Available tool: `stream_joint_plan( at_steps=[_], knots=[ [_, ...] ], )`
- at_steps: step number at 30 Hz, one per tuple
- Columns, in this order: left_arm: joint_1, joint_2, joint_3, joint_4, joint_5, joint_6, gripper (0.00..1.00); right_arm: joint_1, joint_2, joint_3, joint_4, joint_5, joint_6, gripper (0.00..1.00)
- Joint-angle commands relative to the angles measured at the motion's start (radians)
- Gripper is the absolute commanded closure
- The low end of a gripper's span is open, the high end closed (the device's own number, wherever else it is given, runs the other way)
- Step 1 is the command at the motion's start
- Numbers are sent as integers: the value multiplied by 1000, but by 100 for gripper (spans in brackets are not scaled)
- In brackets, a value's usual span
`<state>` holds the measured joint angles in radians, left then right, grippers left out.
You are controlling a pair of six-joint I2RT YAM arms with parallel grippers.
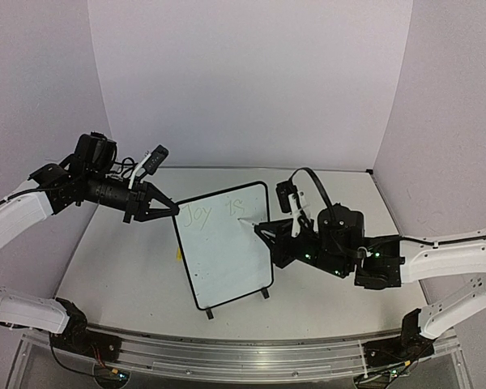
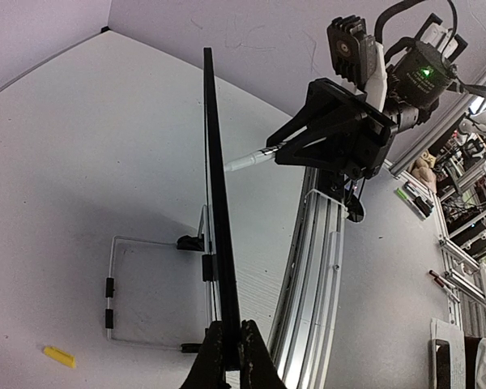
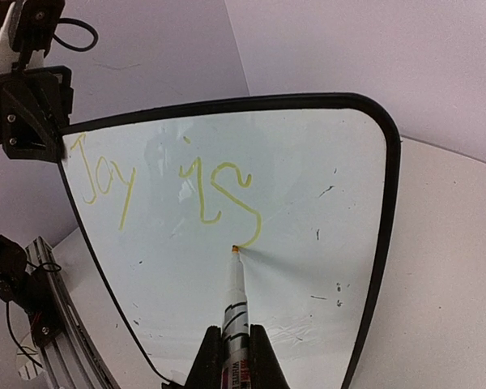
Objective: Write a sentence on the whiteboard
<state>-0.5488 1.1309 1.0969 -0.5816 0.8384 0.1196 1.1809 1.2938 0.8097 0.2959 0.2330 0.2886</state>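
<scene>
The whiteboard (image 1: 227, 251) stands upright mid-table on two black feet. My left gripper (image 1: 172, 209) is shut on its upper left edge; the left wrist view shows the board edge-on (image 2: 215, 194) between the fingers. The sentence (image 3: 166, 182) reads "Joy is" in yellow-green on the board face (image 3: 308, 203). My right gripper (image 3: 235, 356) is shut on a white marker pen (image 3: 236, 304), whose tip touches the board at the tail of the "s". The marker also shows in the top view (image 1: 249, 221) and in the left wrist view (image 2: 251, 158).
A small yellow cap (image 2: 58, 356) lies on the table behind the board, also seen in the top view (image 1: 179, 254). A wire stand (image 2: 146, 288) props the board from behind. A metal rail (image 1: 227, 352) runs along the near table edge.
</scene>
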Motion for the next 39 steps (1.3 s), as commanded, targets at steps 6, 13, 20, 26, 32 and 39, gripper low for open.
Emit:
stream_joint_plan(
  at_steps=[6, 13, 20, 26, 32, 39],
  knots=[
    [-6, 0, -1, 12, 37, 10, 100, -2, -85, -22, 114, -85, -2, 100],
    [-7, 4, -1, 12, 42, 9, 100, -2, -197, -75, 121, -162, -12, 100],
    [-7, 0, -3, 13, 37, 8, 100, -1, -157, -59, 77, -226, -3, 100],
    [-7, -5, -6, 10, 24, 9, 100, 18, -63, -15, 42, -311, 7, 100],
    [-7, -3, -9, 10, 29, 8, 100, 52, 42, 31, 64, -342, 11, 100],
    [-7, -8, -10, 12, 29, 9, 100, 62, 134, 15, 227, -316, 66, 100]
  ],
)
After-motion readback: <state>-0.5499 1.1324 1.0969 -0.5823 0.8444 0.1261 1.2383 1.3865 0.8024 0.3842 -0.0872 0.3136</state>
